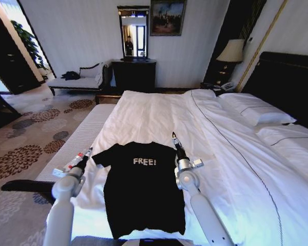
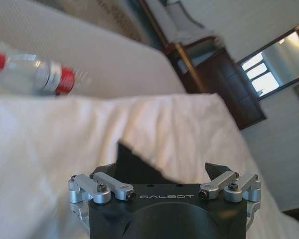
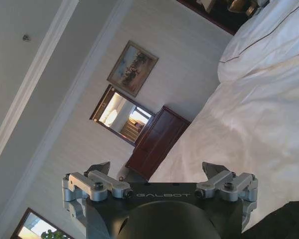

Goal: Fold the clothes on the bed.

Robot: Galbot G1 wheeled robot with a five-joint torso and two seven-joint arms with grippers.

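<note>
Black T-shirt (image 1: 141,187) lies flat, chest up, on the near end of the bed (image 1: 159,115), collar toward the far wall, hem toward the robot. White "FREE!" lettering readable. Both short sleeves spread out to the sides; few wrinkles.

Handling, as a judgement: light, limp cloth, no stiffness. It will drape and sag from any pinch point and likely drag across the sheet rather than slide cleanly. Not fragile. Best holds look like the sleeve ends or shoulder seams, pinching one layer at the edge without catching the white sheet below.

Left pincer (image 1: 88,151) sits just beside the tip of the left sleeve, low over the bed edge. Jaws stand apart, nothing between them; in the left wrist view (image 2: 162,172) a dark point of sleeve lies between the fingertips, not clamped.

Right pincer (image 1: 174,136) is near the right shoulder, just beyond the sleeve, raised and pointing toward the far wall. Jaws apart and empty in the right wrist view (image 3: 157,169); a corner of black cloth shows at that frame's edge.

A small clear bottle with a red cap (image 2: 37,74) lies near the left pincer on the bed's side.
</note>
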